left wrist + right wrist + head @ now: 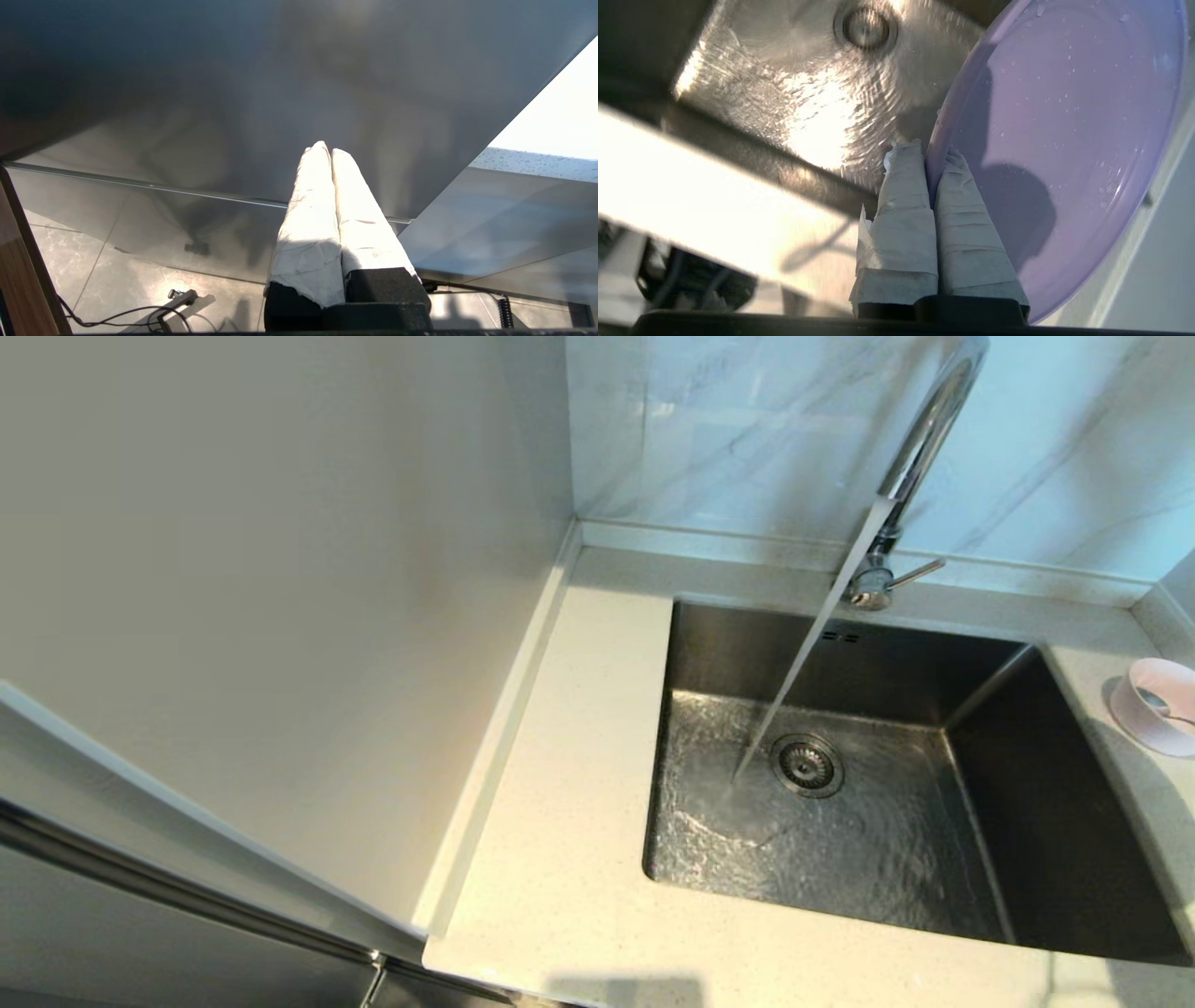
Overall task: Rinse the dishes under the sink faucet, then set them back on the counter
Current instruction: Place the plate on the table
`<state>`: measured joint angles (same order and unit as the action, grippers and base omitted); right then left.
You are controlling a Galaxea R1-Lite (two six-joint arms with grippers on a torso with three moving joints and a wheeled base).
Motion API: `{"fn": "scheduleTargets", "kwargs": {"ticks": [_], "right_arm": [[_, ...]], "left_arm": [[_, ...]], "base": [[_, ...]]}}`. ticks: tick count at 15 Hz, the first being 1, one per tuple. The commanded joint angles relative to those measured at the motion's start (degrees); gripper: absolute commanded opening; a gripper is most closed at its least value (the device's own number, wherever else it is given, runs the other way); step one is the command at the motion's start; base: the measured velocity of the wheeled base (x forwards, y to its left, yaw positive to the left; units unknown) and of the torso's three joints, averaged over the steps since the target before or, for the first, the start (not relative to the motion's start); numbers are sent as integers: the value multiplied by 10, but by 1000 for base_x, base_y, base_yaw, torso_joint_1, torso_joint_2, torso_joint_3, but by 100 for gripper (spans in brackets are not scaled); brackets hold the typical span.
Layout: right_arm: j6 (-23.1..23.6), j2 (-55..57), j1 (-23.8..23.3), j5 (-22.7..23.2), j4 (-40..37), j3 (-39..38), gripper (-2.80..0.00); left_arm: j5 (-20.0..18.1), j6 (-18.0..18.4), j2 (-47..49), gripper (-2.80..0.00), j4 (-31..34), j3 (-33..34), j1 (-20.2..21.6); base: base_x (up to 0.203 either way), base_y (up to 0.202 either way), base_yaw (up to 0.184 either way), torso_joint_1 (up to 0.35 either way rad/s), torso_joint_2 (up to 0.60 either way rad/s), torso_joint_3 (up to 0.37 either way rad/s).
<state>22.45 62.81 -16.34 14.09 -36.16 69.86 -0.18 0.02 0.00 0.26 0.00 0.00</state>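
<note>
Water running, lavender plate in my right jaws.

The counter frames the sink; the faucet arcs from the back edge, its stream slanting down beside the drain. My right gripper pinches the lavender plate by its rim, edge-on, hollow facing aside. The pink bowl sits at the counter's right edge. My left gripper hangs closed, empty, above counter height.

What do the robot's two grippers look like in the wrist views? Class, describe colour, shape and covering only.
Left gripper: two long fingers tapering to rounded tips, wrapped in creased white tape or cloth, set in chunky black mounts. Right gripper: the same tapered build, its pale wrapping lying in visible bands, on a black base. No cables or markings show on either.
</note>
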Motion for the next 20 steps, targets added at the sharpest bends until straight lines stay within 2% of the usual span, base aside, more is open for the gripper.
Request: {"fn": "scheduleTargets", "kwargs": {"ticks": [1, 5, 8, 11, 16, 20], "right_arm": [[38, -93, -15, 0, -2, -90, -280], [110, -151, -71, 11, -2, -181, -280], [116, -175, -81, 8, -1, -234, -280], [118, -164, -80, 7, 24, -256, -280], [133, -110, -81, -13, 149, -332, -280], [152, -34, -91, -23, 308, -408, -280]], "left_arm": [[0, 0, 0, -280, 0, 0, 0], [0, 0, 0, -280, 0, 0, 0], [0, 0, 0, -280, 0, 0, 0], [0, 0, 0, -280, 0, 0, 0], [-1, 0, 0, -280, 0, 0, 0], [0, 0, 0, -280, 0, 0, 0]], "base": [[0, 0, 0, 0, 0, 0], [0, 0, 0, 0, 0, 0], [0, 0, 0, 0, 0, 0], [0, 0, 0, 0, 0, 0], [0, 0, 0, 0, 0, 0], [0, 0, 0, 0, 0, 0]]}}
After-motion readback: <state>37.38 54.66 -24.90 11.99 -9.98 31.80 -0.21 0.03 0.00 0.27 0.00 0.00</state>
